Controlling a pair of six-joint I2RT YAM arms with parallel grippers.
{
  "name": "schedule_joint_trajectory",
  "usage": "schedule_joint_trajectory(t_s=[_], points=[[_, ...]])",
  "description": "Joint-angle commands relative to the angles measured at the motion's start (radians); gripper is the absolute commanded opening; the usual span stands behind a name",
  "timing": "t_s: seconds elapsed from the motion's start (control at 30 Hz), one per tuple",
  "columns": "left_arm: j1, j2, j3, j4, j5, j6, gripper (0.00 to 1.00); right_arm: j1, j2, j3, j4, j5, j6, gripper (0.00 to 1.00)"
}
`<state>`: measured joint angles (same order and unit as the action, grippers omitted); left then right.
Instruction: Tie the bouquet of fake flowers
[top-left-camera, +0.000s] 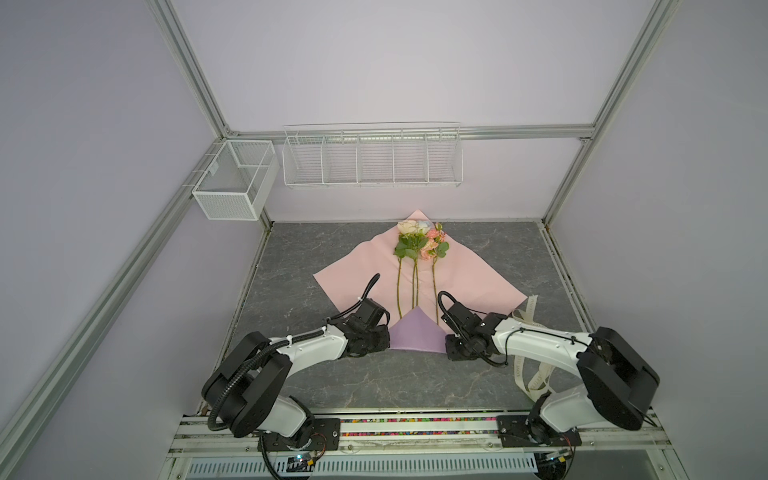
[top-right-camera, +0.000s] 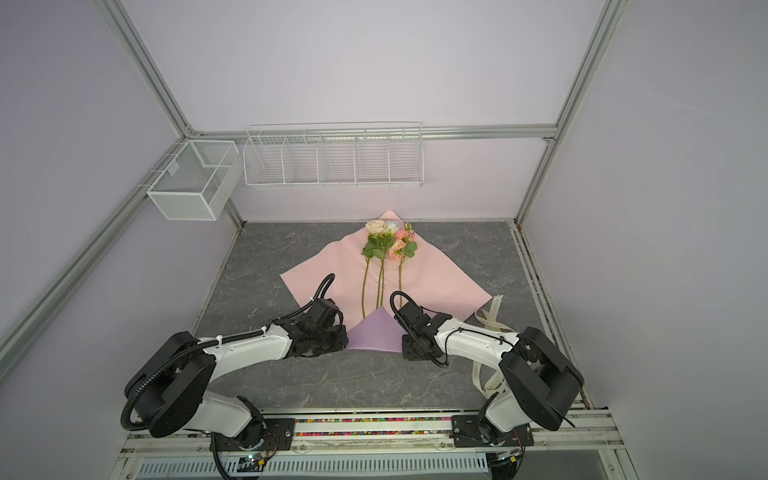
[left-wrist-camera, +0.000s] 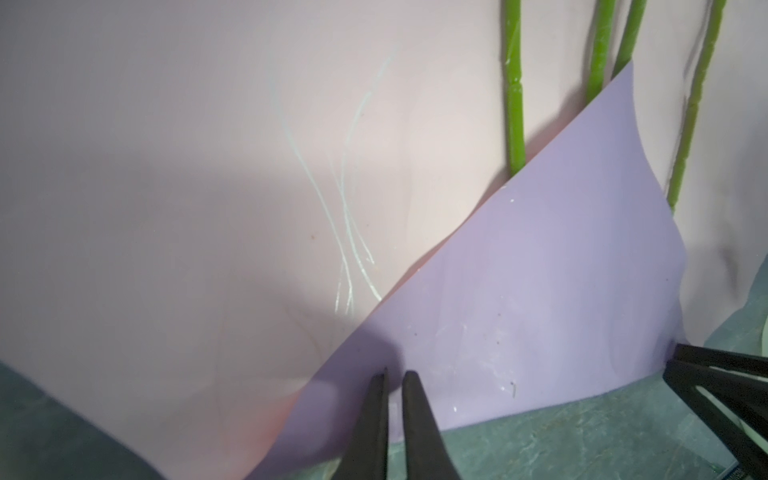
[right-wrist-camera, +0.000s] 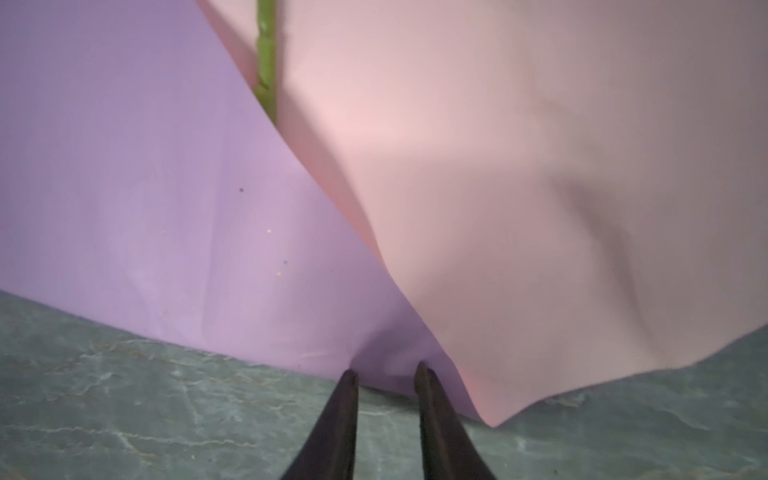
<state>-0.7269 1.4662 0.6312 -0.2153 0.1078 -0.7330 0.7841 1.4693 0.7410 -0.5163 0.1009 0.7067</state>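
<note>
The bouquet of fake flowers lies on pink wrapping paper, heads to the back, green stems pointing at me. The sheet's near corner is folded up over the stem ends, showing a lilac flap. My left gripper is at the flap's left end, fingers over the fold with only a slit between them, holding nothing I can see. My right gripper is at the flap's right end, open, its tips against the fold edge where the paper puckers.
A cream printed ribbon trails under the right arm at the paper's right corner. One white wire basket hangs on the back wall, another on the left wall. The grey marble tabletop lies bare in front of the fold.
</note>
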Motion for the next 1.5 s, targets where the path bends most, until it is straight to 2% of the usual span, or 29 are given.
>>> schedule_joint_trajectory(t_s=[0.0,0.17,0.37,0.43,0.53,0.63,0.77,1.0,1.3,1.47], points=[[0.001,0.029,-0.024,-0.080,-0.053,-0.011,0.11,-0.026,-0.039,-0.030,-0.069,0.033,0.005,0.30],[0.001,0.029,-0.024,-0.079,-0.052,-0.013,0.11,-0.061,-0.071,-0.064,-0.079,0.028,0.001,0.30],[0.001,0.015,-0.025,-0.078,-0.045,-0.013,0.11,-0.060,-0.129,-0.020,-0.082,0.010,-0.032,0.30],[0.001,0.007,-0.025,-0.079,-0.044,-0.014,0.11,-0.049,-0.165,-0.006,-0.048,-0.015,-0.043,0.32],[0.001,-0.003,-0.028,-0.079,-0.045,-0.014,0.11,-0.034,-0.190,0.006,0.071,-0.121,-0.048,0.33],[0.001,-0.004,-0.030,-0.073,-0.043,-0.018,0.11,0.000,-0.128,0.039,0.226,-0.241,-0.015,0.28],[0.001,-0.001,-0.030,-0.063,-0.037,-0.021,0.11,0.077,0.029,0.147,0.300,-0.280,0.006,0.16],[0.001,-0.004,-0.026,-0.062,-0.038,-0.020,0.11,0.123,0.272,0.285,0.389,-0.317,0.120,0.11],[0.001,-0.004,-0.030,-0.048,-0.030,-0.025,0.11,0.122,0.337,0.285,0.335,-0.255,0.140,0.10],[0.005,-0.012,-0.028,-0.069,-0.037,-0.017,0.14,0.122,0.365,0.276,0.347,-0.258,0.146,0.10]])
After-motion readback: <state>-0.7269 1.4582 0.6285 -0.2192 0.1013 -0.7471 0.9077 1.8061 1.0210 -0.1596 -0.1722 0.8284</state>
